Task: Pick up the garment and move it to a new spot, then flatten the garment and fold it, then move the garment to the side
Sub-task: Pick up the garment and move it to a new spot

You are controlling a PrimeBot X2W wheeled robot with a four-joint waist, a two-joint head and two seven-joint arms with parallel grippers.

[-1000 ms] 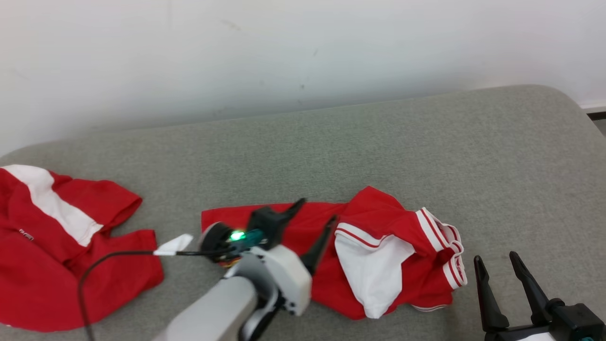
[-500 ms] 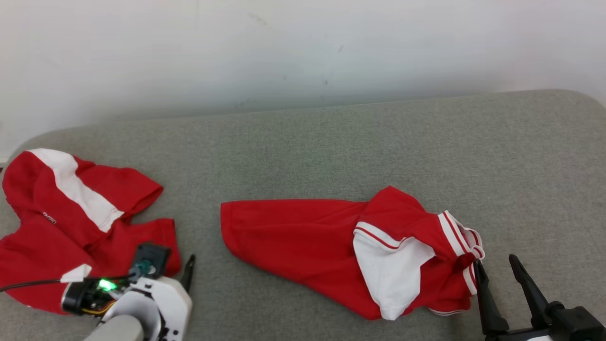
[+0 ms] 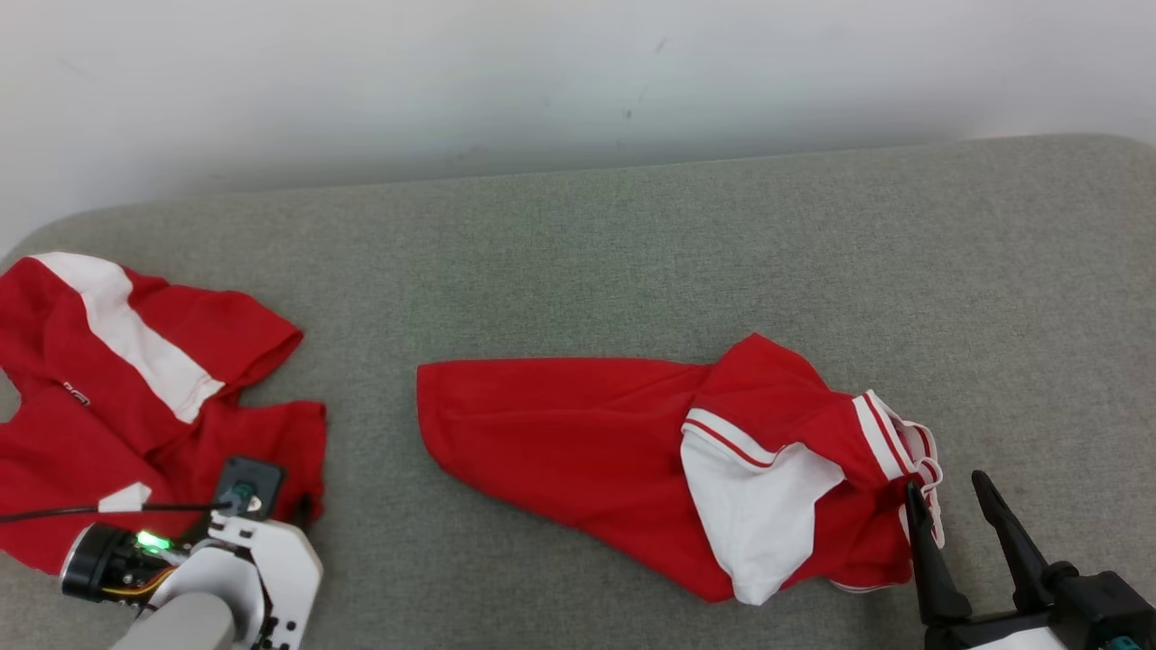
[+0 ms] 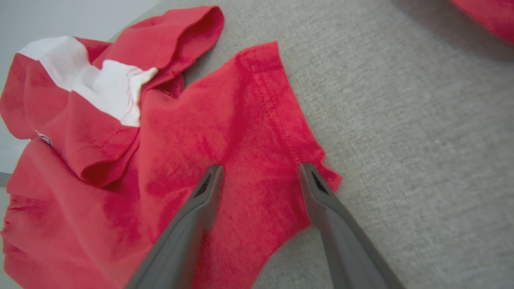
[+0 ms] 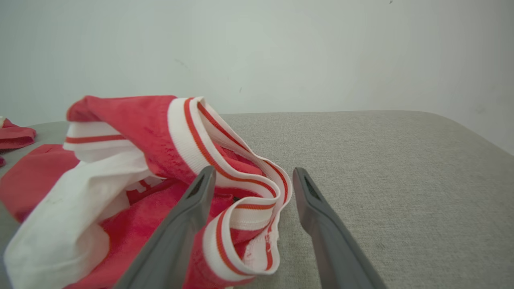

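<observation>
A red garment (image 3: 560, 433) with a white panel and a striped collar (image 3: 894, 442) lies crumpled at the middle right of the grey cushion (image 3: 578, 262). My right gripper (image 3: 946, 483) stands open at that collar, which lies partly between its fingers in the right wrist view (image 5: 253, 170), with the red cloth (image 5: 152, 132) to their left. A second red garment (image 3: 135, 379) with a white stripe lies at the far left. My left gripper (image 4: 261, 168) is open, fingers astride that garment's (image 4: 200, 132) lower right corner, holding nothing. Its white wrist (image 3: 262, 578) shows at the lower left.
A pale wall (image 3: 578, 81) runs behind the cushion's far edge. The cushion's corners round off at the left and right. Bare grey fabric (image 3: 379, 469) separates the two garments, and more lies beyond them toward the wall.
My left arm has swung from over the middle garment to the left garment's corner. The head camera has shifted. The right gripper stays open by the collar.
</observation>
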